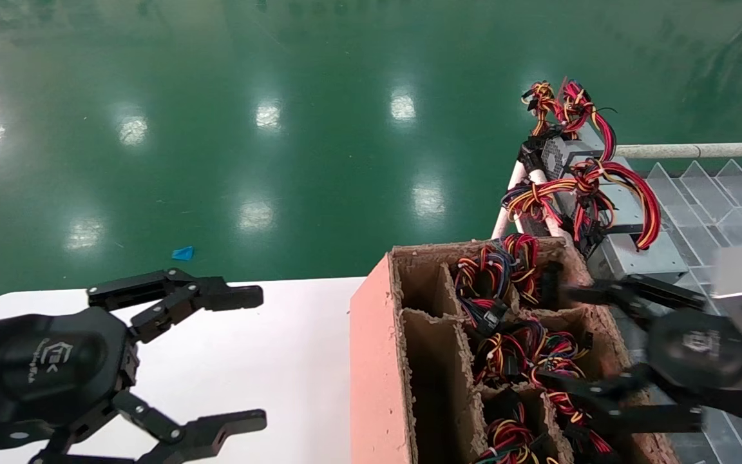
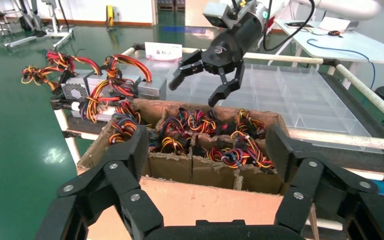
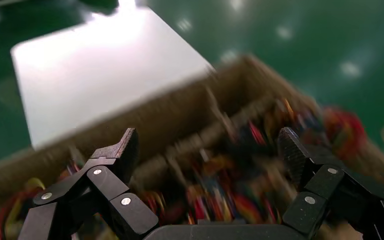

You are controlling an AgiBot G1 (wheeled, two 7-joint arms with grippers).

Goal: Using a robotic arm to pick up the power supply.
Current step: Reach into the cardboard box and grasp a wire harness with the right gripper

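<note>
Several power supplies stand in the cardboard divider box (image 1: 377,361), and only their multicoloured wire bundles (image 1: 525,348) show. Two more silver-grey power supplies (image 1: 641,258) lie outside the box on the rack behind it, wires trailing; one has a mesh side (image 2: 75,90). My right gripper (image 1: 558,335) hangs open just above the box's right compartments with nothing between its fingers. The left wrist view shows the right gripper (image 2: 195,90) above the far wire bundles. Its own view shows the right gripper (image 3: 207,150) over blurred wires. My left gripper (image 1: 245,359) hovers open over the white table, left of the box.
The white table (image 1: 281,322) lies left of the box. A clear plastic divider tray (image 1: 719,193) and a white pipe rail (image 1: 699,150) sit to the right and behind. Green floor (image 1: 281,129) lies beyond, with a blue scrap (image 1: 183,253) on it.
</note>
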